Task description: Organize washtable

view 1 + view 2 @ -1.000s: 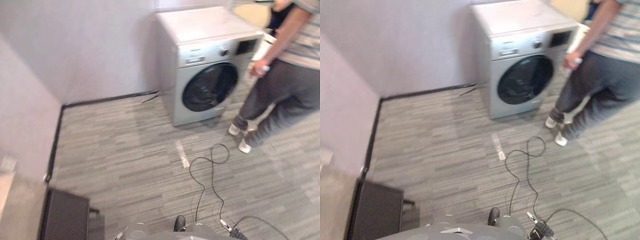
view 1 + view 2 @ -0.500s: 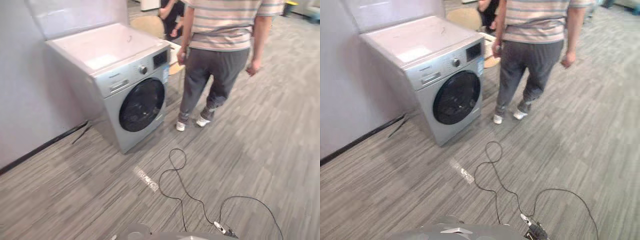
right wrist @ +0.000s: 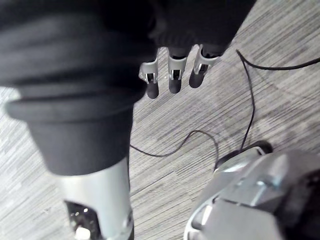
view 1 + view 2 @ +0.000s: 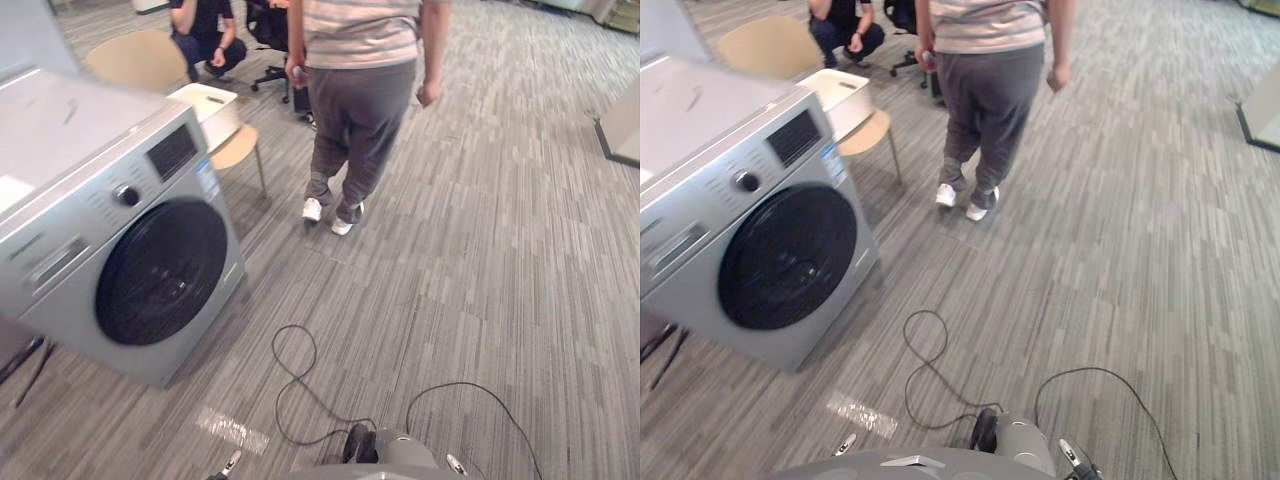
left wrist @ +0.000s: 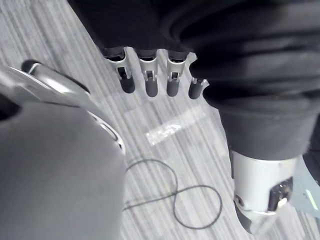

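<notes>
One washing machine (image 4: 110, 250), two chairs (image 4: 135, 60), one standing person (image 4: 360, 90), one crouching person (image 4: 205, 30) — left hand (image 5: 146, 82), right hand (image 3: 170, 79) hang slack, empty.

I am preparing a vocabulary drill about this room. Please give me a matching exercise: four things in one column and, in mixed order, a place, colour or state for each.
1. washing machine
2. white tub
3. person in striped top
4. tape strip

a. on the seat of the tan chair
b. flat on the floor, in front of the machine
c. silver-grey, round door shut
d. standing, back to the camera

Pairs: 1-c; 2-a; 3-d; 4-b
</notes>
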